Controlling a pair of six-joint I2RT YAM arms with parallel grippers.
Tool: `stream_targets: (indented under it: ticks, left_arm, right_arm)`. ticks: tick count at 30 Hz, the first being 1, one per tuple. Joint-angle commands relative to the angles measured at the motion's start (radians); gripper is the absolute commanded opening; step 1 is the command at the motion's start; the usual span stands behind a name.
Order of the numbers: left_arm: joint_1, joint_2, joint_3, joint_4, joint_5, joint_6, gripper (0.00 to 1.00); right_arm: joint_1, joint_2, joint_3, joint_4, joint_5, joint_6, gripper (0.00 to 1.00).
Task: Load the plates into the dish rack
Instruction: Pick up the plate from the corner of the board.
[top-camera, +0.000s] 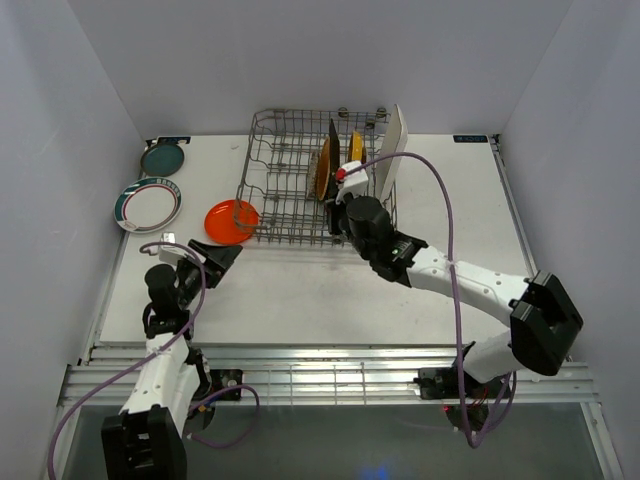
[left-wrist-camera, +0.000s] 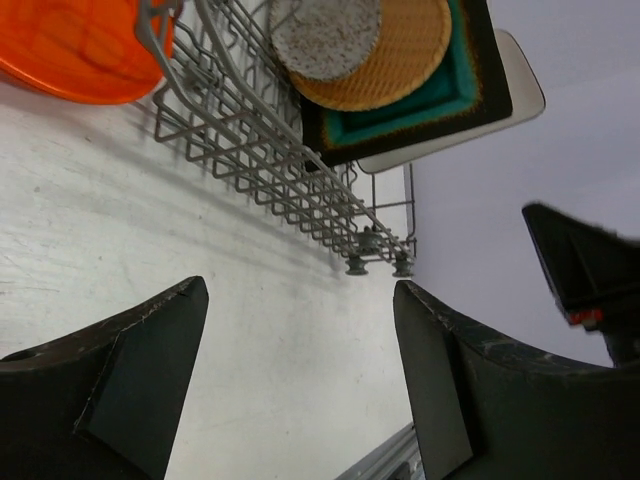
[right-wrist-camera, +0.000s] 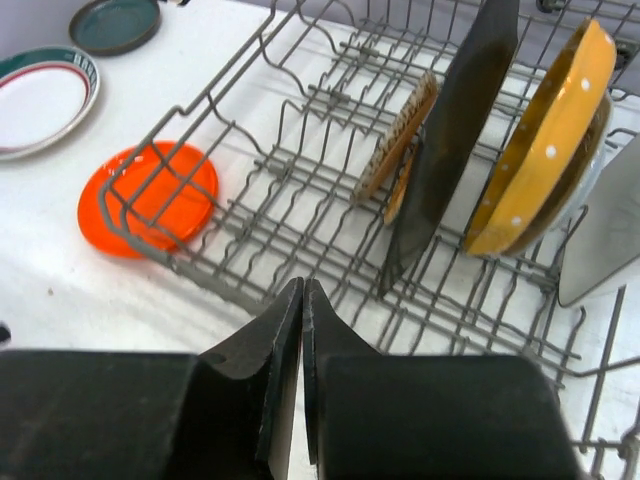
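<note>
The dish rack (top-camera: 268, 150) stands at the back of the table. Upright in it are a dark square plate (top-camera: 332, 160), a yellow plate (top-camera: 357, 148) and a white rectangular plate (top-camera: 392, 150). The right wrist view also shows a wood-tone plate (right-wrist-camera: 400, 140) on edge beside the dark square (right-wrist-camera: 460, 130). An orange plate (top-camera: 231, 220) lies flat against the rack's left front corner. Further left lie a white plate with a teal rim (top-camera: 149, 204) and a teal plate (top-camera: 163, 158). My right gripper (right-wrist-camera: 302, 288) is shut and empty over the rack's near edge. My left gripper (left-wrist-camera: 300, 300) is open and empty, just short of the orange plate (left-wrist-camera: 80, 50).
White walls close the table in on the left, back and right. A metal rail (top-camera: 330, 375) runs along the near edge by the arm bases. A purple cable (top-camera: 440, 200) loops above the right arm.
</note>
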Motion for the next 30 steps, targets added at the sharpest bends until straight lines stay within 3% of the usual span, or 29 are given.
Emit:
stream_targets:
  ticks: [1,4,9,16,22,25,30]
  left_arm:
    - [0.002,0.019,0.012,0.014,-0.129,-0.05,0.84]
    - [0.002,0.051,0.019,0.014,-0.241,-0.121,0.84]
    - [0.005,0.138,0.045,0.012,-0.417,-0.228,0.98]
    - [0.049,0.296,0.16,0.011,-0.496,-0.259,0.98]
    - [0.124,0.411,0.201,0.006,-0.569,-0.418,0.96]
    - [0.138,0.45,0.221,-0.006,-0.673,-0.48,0.98]
    - [0.164,0.517,0.262,-0.006,-0.734,-0.527,0.98]
  right_arm:
    - [0.003,-0.108,-0.1,0.069,-0.045,0.001,0.08]
    - [0.003,-0.189,-0.203,0.097,-0.059,0.017,0.08]
    - [0.003,-0.301,-0.328,0.135,-0.056,0.023,0.08]
    - [0.001,-0.468,-0.479,0.166,-0.034,0.02,0.08]
    - [0.001,-0.603,-0.575,0.194,-0.025,0.031,0.1]
    - [0.001,-0.64,-0.598,0.195,-0.016,0.034,0.12]
    - [0.001,-0.651,-0.608,0.194,-0.016,0.04,0.12]
